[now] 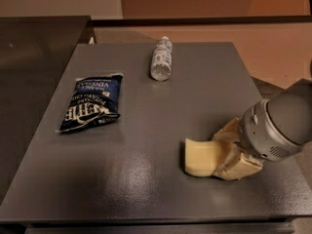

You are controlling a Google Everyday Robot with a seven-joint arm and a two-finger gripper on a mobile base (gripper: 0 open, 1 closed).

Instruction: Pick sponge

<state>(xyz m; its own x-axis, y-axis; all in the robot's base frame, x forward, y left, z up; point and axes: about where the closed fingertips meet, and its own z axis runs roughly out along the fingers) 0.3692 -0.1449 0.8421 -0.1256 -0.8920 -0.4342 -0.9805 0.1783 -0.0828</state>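
Note:
The sponge (201,157) is a pale yellow flat pad lying on the dark grey table (146,130) at the front right. My gripper (232,151) comes in from the right and sits over the sponge's right end. One cream finger (225,132) is on the far side and the other on the near side. The fingers are closed against the sponge, which still rests on the table. The sponge's right end is hidden by the gripper's cream fingers.
A blue chip bag (92,103) lies at the table's left. A clear plastic bottle (161,58) lies on its side at the back middle. The table's right edge is close beside the gripper. A dark counter (34,57) stands to the left.

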